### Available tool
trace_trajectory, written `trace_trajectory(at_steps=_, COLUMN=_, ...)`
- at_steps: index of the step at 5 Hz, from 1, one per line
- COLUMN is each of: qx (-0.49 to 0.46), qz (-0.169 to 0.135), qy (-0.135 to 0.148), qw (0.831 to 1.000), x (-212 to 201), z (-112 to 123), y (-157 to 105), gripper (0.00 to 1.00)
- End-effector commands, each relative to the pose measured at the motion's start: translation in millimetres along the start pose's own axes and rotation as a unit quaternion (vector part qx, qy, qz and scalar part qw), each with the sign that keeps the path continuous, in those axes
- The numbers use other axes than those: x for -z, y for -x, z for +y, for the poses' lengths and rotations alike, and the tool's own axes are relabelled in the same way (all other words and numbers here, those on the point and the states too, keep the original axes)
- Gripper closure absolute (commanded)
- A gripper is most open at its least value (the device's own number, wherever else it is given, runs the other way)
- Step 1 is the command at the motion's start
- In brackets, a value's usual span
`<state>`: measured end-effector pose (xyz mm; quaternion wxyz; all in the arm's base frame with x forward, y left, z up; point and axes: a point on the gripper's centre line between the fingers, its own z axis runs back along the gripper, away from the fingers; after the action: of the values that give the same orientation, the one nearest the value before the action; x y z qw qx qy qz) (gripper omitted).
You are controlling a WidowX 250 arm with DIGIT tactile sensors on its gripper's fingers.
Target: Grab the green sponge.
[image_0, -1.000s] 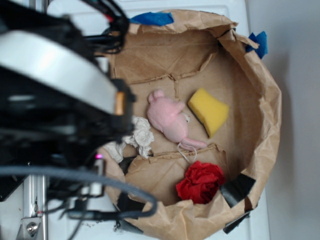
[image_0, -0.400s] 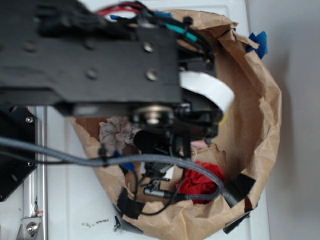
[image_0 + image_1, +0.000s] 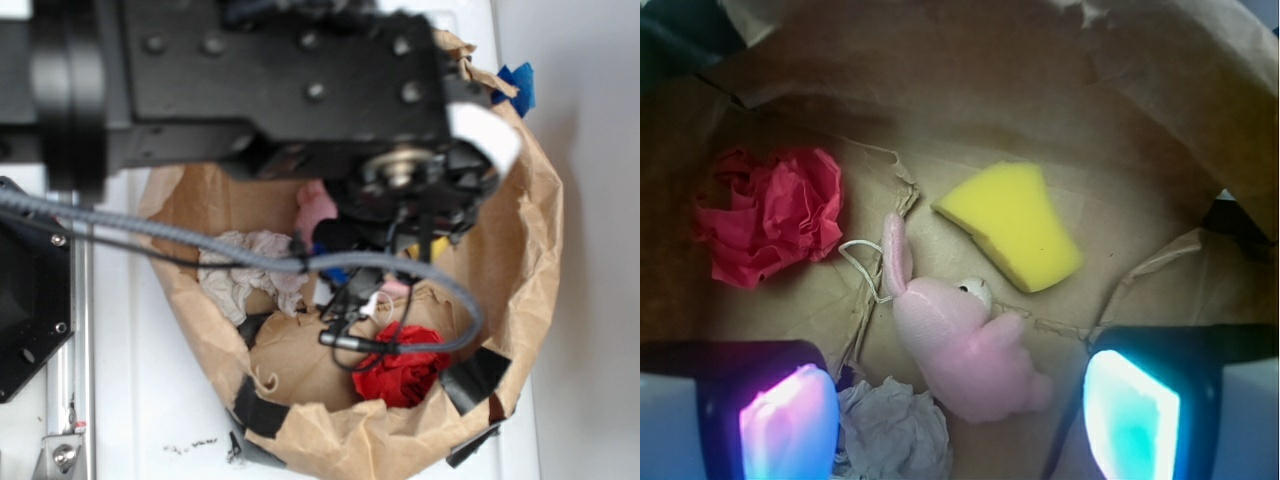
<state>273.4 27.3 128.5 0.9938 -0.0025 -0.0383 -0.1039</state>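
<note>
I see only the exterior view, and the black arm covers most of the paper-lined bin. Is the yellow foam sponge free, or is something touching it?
Observer: In the wrist view the yellow foam sponge lies by itself on the brown paper; the pink plush mouse is close beside it, with a narrow gap between them.
Operator: Is the gripper already closed on something?
Observer: No. The gripper is open, with nothing between its fingers.
Operator: Which thing is under the gripper?
Observer: The pink plush mouse sits between the fingers in the image; the sponge is farther ahead, slightly right of centre. The red crumpled cloth lies far left.
</note>
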Motion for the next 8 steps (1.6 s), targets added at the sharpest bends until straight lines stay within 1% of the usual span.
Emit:
trace_trajectory(at_steps=1, qx=-0.011, qz=-0.024, qy=-0.011, qw=1.000, x=-15, z=7, y=-6, gripper=0.00)
trace_trajectory(at_steps=2, qx=-0.011, qz=-0.024, qy=-0.011, qw=1.000, x=-15, z=7, y=-6, gripper=0.00)
trace_trajectory(at_steps=3, qx=0.012, qz=-0.031, qy=-0.005, qw=0.999, x=13, z=15, y=-13, gripper=0.00)
trace_trajectory(at_steps=4, qx=0.023, qz=-0.039, qy=0.000, qw=0.999, x=30, z=20, y=-24, gripper=0.00)
trace_trajectory(at_steps=5, qx=0.024, qz=-0.039, qy=0.004, qw=0.999, x=34, z=25, y=-32, gripper=0.00)
trace_trajectory(at_steps=6, qx=0.022, qz=-0.042, qy=0.005, qw=0.999, x=34, z=36, y=-37, gripper=0.00)
trace_trajectory(at_steps=8, qx=0.042, qz=-0.043, qy=-0.015, qw=0.998, x=37, z=51, y=-32, gripper=0.00)
